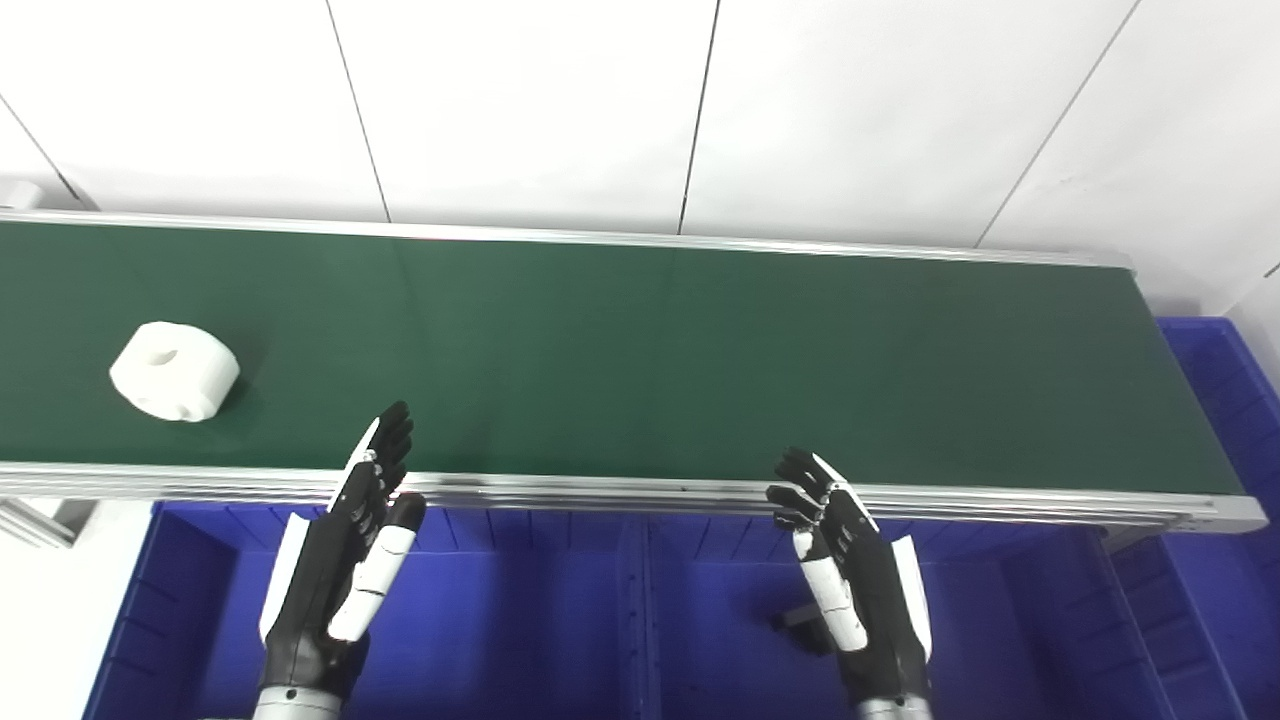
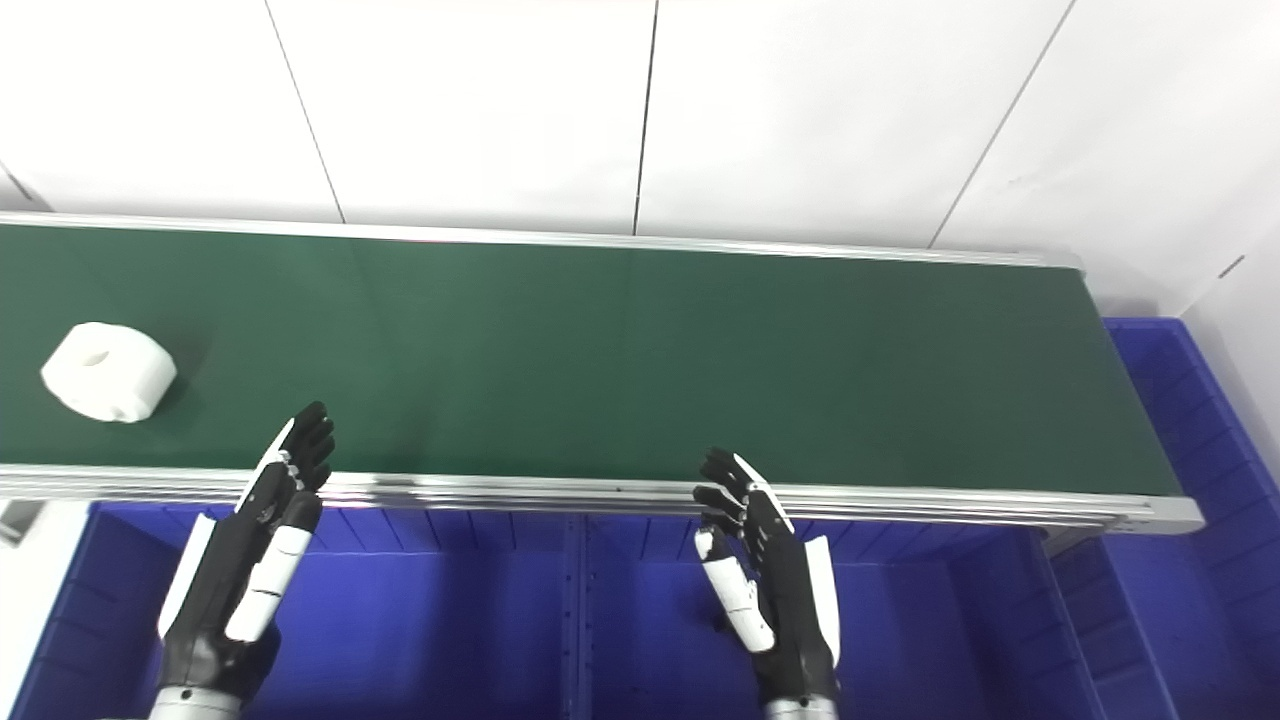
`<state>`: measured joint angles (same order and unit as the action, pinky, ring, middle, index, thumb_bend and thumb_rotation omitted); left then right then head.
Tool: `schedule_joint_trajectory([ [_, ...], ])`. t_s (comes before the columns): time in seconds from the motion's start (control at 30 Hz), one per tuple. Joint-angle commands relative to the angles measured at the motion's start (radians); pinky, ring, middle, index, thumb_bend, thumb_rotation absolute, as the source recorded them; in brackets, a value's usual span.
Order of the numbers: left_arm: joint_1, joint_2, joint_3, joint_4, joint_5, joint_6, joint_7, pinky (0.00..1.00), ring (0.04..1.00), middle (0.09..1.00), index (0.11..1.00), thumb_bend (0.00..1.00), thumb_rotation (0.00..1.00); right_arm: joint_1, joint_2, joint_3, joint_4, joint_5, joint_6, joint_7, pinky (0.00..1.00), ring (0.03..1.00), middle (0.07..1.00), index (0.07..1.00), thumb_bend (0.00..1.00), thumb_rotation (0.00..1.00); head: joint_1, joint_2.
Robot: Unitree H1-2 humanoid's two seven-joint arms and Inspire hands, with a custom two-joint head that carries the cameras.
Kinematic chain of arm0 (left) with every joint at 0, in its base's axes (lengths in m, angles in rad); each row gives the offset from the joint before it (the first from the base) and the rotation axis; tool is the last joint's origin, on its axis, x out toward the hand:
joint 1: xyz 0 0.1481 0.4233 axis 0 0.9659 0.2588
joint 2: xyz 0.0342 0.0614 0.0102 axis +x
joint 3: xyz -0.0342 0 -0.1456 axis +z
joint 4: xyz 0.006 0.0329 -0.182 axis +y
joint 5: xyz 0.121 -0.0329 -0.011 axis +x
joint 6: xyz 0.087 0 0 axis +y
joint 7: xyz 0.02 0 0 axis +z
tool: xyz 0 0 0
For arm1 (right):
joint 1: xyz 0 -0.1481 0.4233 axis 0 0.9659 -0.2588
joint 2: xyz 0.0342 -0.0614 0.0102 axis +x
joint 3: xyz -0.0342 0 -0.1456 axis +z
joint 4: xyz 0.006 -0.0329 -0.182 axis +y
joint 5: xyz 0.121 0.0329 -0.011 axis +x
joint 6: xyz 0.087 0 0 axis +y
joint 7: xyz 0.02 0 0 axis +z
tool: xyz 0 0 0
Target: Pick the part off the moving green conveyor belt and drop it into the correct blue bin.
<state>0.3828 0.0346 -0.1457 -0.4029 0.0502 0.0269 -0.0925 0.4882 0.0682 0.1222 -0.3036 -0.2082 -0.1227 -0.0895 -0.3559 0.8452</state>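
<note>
At the far left of the matte green conveyor belt (image 1: 640, 350) lies a chunky white rounded part (image 1: 174, 371) with a hole, while the left hand (image 1: 345, 560) and right hand (image 1: 850, 580) hover empty, fingers apart, over smooth blue bins (image 1: 520, 620).

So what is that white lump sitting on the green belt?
The white part is a short, stubby cylinder with rounded edges, matte like plastic. Its top has a round hole, and its side shows small notches. It lies flat at the left end of the green belt, hole upward. Nothing touches it; the left hand is apart from it.
</note>
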Motion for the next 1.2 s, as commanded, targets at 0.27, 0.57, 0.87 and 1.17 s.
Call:
schedule_joint_trajectory([
  [0.27, -0.009, 0.007, -0.004, -0.030, -0.004, -0.011, -0.008, 0.97, 0.970, 0.957, 0.948, 0.55, 0.81, 0.002, 0.006, 0.006, -0.029, 0.005, 0.005, 0.005, 0.74, 0.783, 0.832, 0.842, 0.79, 0.89, 0.005, -0.005],
  [0.57, 0.005, -0.006, -0.023, 0.005, 0.020, -0.046, 0.001, 0.97, 0.966, 0.958, 0.954, 0.58, 0.80, 0.010, -0.016, -0.006, 0.009, 0.016, -0.036, 0.005, 0.74, 0.790, 0.842, 0.847, 0.78, 0.90, 0.117, -0.089],
  [0.87, 0.025, -0.046, -0.059, 0.084, 0.060, -0.109, 0.029, 0.94, 0.942, 0.931, 0.924, 0.62, 0.74, 0.014, -0.060, -0.036, 0.104, 0.047, -0.120, 0.001, 0.74, 0.798, 0.833, 0.849, 0.79, 0.92, 0.221, -0.214],
  [1.17, 0.010, -0.087, -0.076, 0.143, 0.119, -0.134, 0.066, 0.86, 0.908, 0.906, 0.886, 0.66, 0.71, -0.013, -0.090, -0.068, 0.181, 0.060, -0.169, 0.003, 0.73, 0.784, 0.828, 0.844, 0.79, 0.92, 0.291, -0.265],
])
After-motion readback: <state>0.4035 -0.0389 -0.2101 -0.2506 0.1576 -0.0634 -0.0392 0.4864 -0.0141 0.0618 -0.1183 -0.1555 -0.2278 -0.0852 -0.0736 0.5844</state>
